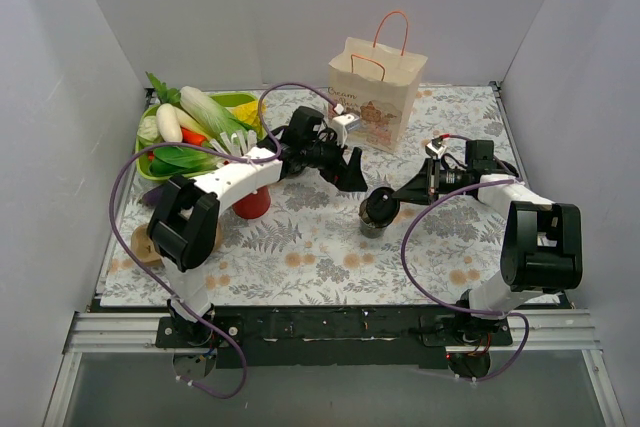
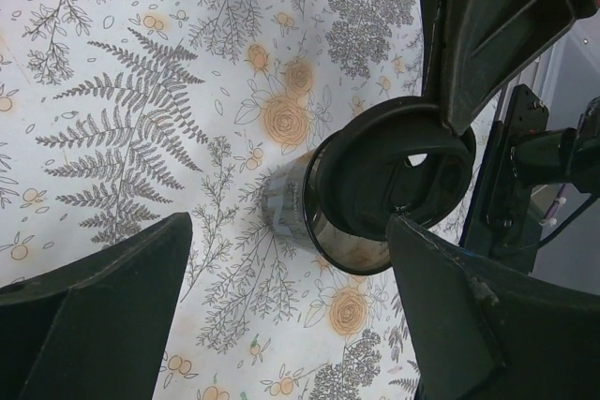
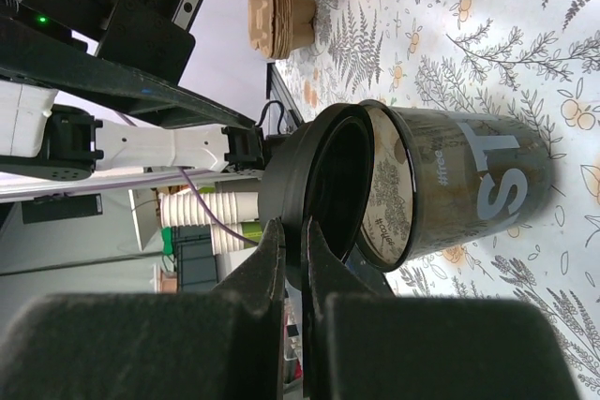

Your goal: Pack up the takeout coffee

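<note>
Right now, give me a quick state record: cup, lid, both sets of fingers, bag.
cup: smoky see-through cup, upright on the floral table, mouth partly uncovered
lid: black lid, tilted at the cup's mouth, not seated
right fingers: shut on the lid's rim
left fingers: open, close to the cup, holding nothing
bag: paper bag, upright at the back, apart from the cup

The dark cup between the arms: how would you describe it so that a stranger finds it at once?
On the floral tablecloth, look in front of the paper bag. There stands the dark cup, with a black lid held at its mouth by the right gripper. Unlike the red cup nearby, it is dark with white letters.
</note>
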`<state>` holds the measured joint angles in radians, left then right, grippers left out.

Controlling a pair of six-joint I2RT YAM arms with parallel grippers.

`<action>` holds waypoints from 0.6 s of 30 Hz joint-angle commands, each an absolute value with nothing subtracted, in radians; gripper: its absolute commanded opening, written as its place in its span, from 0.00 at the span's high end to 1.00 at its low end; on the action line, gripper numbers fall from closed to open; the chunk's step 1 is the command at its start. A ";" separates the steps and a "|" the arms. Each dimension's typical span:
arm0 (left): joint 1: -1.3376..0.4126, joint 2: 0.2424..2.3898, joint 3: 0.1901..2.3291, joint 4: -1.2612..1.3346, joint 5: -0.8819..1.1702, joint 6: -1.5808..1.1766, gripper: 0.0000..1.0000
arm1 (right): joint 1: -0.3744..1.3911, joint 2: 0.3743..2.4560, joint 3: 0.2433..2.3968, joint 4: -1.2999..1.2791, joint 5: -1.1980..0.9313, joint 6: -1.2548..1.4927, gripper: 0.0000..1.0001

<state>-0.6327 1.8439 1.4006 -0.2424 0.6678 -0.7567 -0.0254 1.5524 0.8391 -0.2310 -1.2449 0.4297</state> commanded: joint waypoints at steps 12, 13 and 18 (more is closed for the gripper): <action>-0.640 1.890 1.367 -0.183 0.784 -0.784 0.15 | -0.043 1.572 0.824 -0.221 -1.256 0.433 0.99; -0.640 1.891 1.364 -0.183 0.784 -0.787 0.15 | -0.043 1.571 0.825 -0.224 -1.256 0.430 0.99; -0.640 1.905 1.341 -0.170 0.837 -0.819 0.16 | -0.051 1.577 0.828 -0.256 -1.232 0.405 0.99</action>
<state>-0.6373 1.8965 1.3621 -0.1978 0.7784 -0.7952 -0.0399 1.5639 0.8349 -0.2325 -1.2377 0.4335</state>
